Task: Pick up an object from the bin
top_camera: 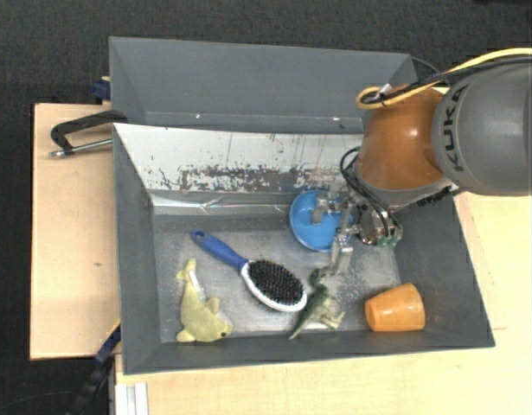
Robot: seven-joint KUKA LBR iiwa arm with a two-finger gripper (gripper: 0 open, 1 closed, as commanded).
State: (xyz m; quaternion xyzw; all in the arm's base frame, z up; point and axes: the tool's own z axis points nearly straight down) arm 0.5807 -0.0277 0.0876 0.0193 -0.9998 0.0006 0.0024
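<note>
Five things: blue dish (307, 223), hairbrush (264, 277), yellow fish toy (199, 312), green lizard toy (316, 308), orange cup (394, 308)
Pincer (340, 253): right of centre, at the dish's right edge; apart or together, cannot tell

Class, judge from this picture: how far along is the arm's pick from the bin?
Done: the pincer is down inside the grey metal bin, beside the blue round plastic dish, near the green toy lizard. In hand: nothing visibly gripped. Left: gripping one thing and lifting it out.

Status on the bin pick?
Gripper down at right edge of blue dish, near green toy lizard. No pick confirmed. Hairbrush and orange cup lie apart, either side.
</note>
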